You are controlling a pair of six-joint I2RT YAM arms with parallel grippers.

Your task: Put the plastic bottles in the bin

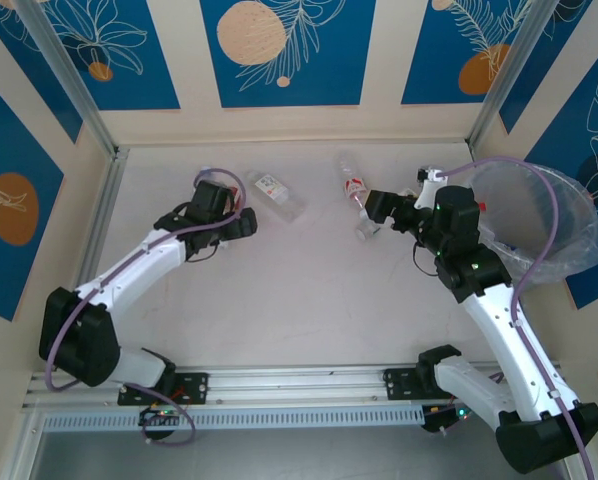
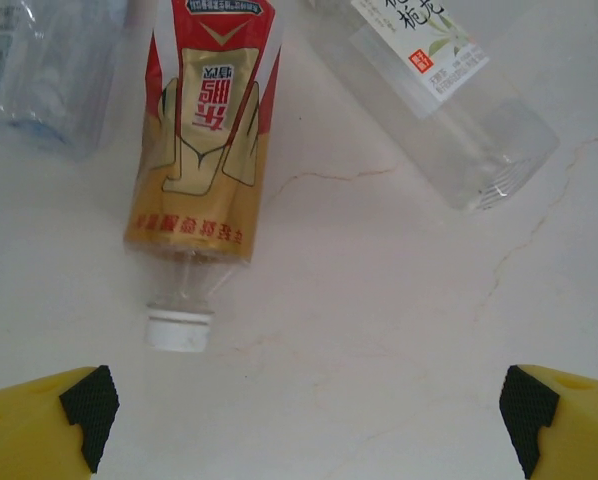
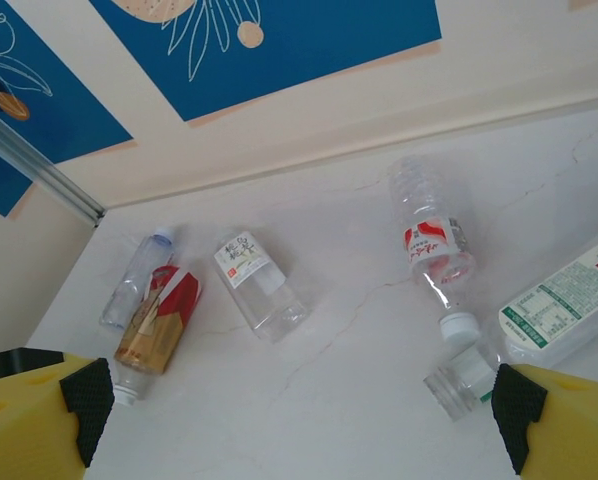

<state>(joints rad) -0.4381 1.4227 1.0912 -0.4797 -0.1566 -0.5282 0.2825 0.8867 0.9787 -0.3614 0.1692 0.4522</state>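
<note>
At top view's right, the bin (image 1: 569, 215) has something in it; six plastic bottles (image 3: 159, 320) lie on the table (image 3: 329, 400); left gripper (image 2: 309, 420) and right gripper (image 3: 304, 410) spread, empty.

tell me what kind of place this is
Probably a robot lab test booth: two arms bolted to a metal rail at a pale table, blue leaf-print panels walling it in, bottles and a bag-lined bin staged.

Clear or red-and-gold-labelled plastic bottles (image 3: 159, 325) scattered on their sides; round, clear-bag-lined bin (image 1: 554, 225) to their right.
</note>
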